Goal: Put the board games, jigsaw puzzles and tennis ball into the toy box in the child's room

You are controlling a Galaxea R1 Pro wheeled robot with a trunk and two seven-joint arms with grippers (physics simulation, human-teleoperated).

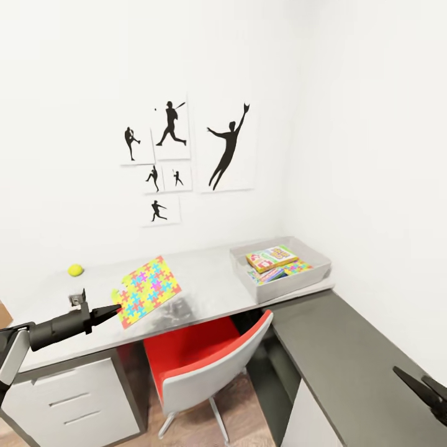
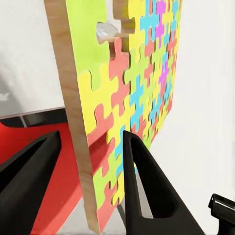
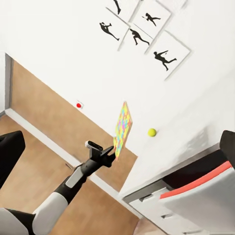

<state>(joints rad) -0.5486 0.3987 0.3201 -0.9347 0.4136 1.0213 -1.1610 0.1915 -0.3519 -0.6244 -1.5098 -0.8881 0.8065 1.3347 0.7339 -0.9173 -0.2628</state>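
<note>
My left gripper [image 1: 115, 310] is shut on the lower edge of a multicoloured jigsaw puzzle board [image 1: 149, 290], holding it tilted just above the grey table [image 1: 205, 273]. In the left wrist view the puzzle [image 2: 132, 83] stands edge-on between the two black fingers [image 2: 147, 186]. A yellow-green tennis ball [image 1: 76, 270] rests at the table's back left. The grey toy box [image 1: 313, 273] sits at the table's right end with a board game [image 1: 271, 257] and other flat colourful items inside. My right gripper [image 1: 427, 386] hangs open and empty low at the right.
A red and grey chair [image 1: 205, 363] is tucked under the table between the puzzle and the toy box. A dark side desk [image 1: 354, 366] runs toward me on the right. White drawers [image 1: 68, 397] stand under the left end. Baseball silhouettes [image 1: 180, 155] hang on the wall.
</note>
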